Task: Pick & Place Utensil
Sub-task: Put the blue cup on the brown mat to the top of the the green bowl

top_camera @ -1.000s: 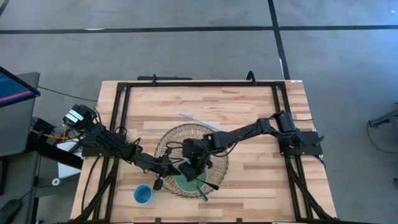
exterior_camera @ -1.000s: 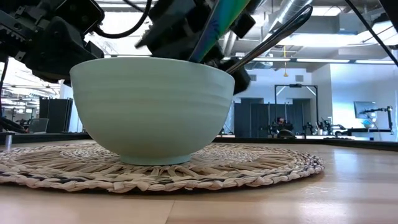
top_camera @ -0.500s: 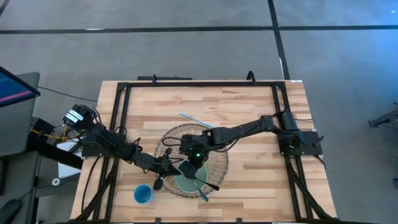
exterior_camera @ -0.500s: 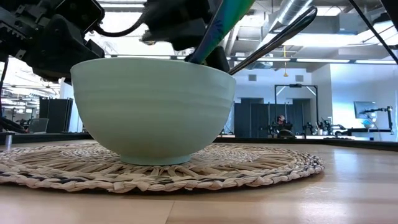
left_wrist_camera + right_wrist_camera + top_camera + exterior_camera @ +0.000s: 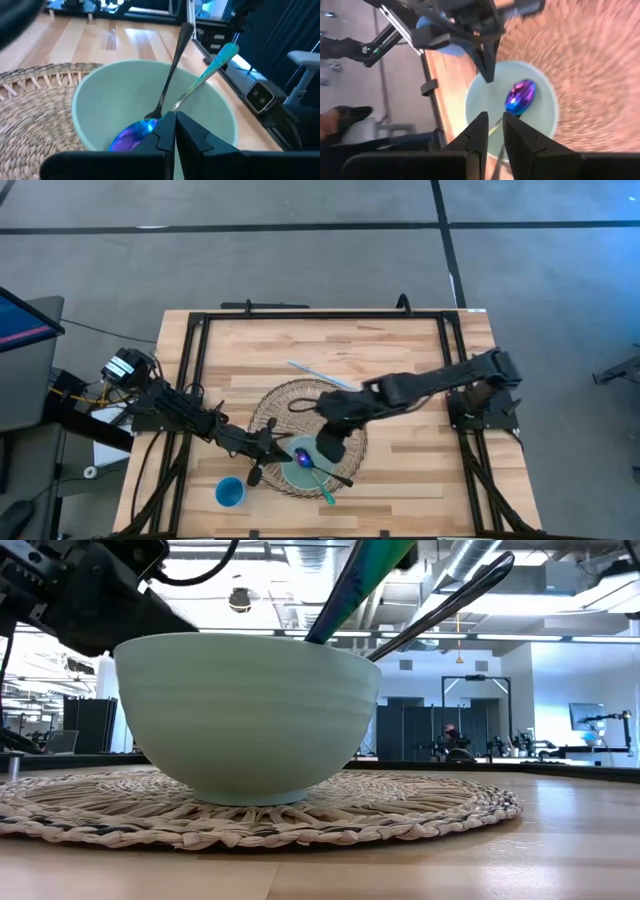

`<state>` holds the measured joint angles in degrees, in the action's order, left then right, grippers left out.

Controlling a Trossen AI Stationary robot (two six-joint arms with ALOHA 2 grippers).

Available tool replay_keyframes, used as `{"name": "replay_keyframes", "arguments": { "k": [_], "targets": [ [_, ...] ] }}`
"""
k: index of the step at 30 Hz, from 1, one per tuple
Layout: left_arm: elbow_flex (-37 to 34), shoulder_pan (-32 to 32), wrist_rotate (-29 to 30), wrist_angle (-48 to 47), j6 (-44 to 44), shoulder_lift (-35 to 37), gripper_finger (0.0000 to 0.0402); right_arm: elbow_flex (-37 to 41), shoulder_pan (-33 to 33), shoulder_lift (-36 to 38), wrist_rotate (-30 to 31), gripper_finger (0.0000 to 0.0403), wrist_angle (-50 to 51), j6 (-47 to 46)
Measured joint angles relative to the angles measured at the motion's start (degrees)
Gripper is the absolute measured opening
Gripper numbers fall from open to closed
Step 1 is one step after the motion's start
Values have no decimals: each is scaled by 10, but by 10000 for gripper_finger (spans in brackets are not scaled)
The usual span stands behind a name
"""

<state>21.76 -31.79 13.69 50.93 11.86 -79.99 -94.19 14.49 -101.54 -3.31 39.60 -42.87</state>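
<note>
A pale green bowl (image 5: 296, 473) stands on a round woven mat (image 5: 275, 405). An iridescent spoon (image 5: 210, 70) lies with its purple-blue bowl end (image 5: 303, 456) inside the bowl. Its teal handle (image 5: 360, 570) leans on the near rim. A dark utensil (image 5: 440, 610) leans beside it. My left gripper (image 5: 175, 126) is shut, with its tips at the bowl's left rim (image 5: 272, 450). My right gripper (image 5: 492, 127) hangs above the bowl's right side (image 5: 328, 448), slightly open and empty. My left gripper's shut fingertips (image 5: 167, 125) stand level at the bowl's left rim (image 5: 100, 145), coming from the table's left. I cannot tell whether they touch it.
A small blue cup (image 5: 229, 492) stands near the front edge, left of the mat. A thin pale utensil (image 5: 315, 372) lies on the wood at the mat's far edge. A black frame (image 5: 320, 315) borders the table. There is free wood on the table's right half.
My right gripper has let go of the iridescent spoon. It has risen and drawn back toward the table's right, off the bowl's centre. The spoon stays in the bowl, leaning on the rim next to the dark utensil.
</note>
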Motion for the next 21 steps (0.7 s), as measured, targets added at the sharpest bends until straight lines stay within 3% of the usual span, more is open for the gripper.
{"name": "replay_keyframes", "arguments": {
  "k": [4, 12, 21],
  "targets": [
    [0, 0, 0, 5, 0, 6, 12, 0, 37, 40, 68, 52, 33, 70],
    [1, 0, 0, 8, 0, 65, 12, 0, 158, 60, 252, 52, 103, 55],
    [1, 0, 0, 9, -40, 150, 12, 49, 253, 56, 302, 52, 151, -27]
  ]
}}
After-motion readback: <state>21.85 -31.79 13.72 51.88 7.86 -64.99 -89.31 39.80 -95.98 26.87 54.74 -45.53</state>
